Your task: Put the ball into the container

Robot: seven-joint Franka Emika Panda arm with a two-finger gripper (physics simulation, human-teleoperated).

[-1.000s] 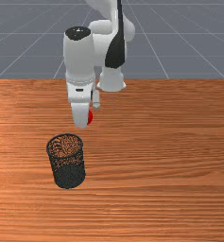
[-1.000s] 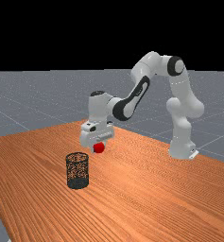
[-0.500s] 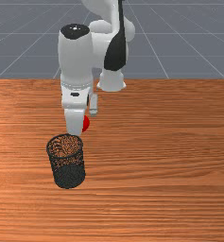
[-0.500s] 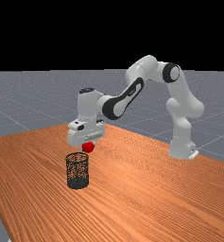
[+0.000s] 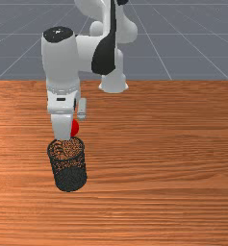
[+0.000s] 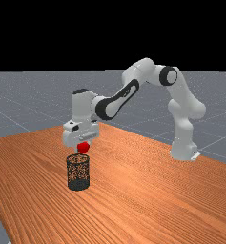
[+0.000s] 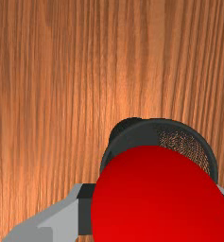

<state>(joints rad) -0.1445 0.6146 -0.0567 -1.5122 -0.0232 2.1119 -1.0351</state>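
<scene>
The jaws grip the red ball [image 6: 83,147] between them (the container [image 5: 70,178] stands lower).

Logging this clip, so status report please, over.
End effector shut on red ball. Ball held aloft, not in container. Container upright, nothing seen blocking its mouth.

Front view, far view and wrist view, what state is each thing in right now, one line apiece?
ball: held in the air, not in the container
container: upright on the table, open at the top
tool: shut on the ball, pointing down
arm: bent, reaching out over the table
</scene>
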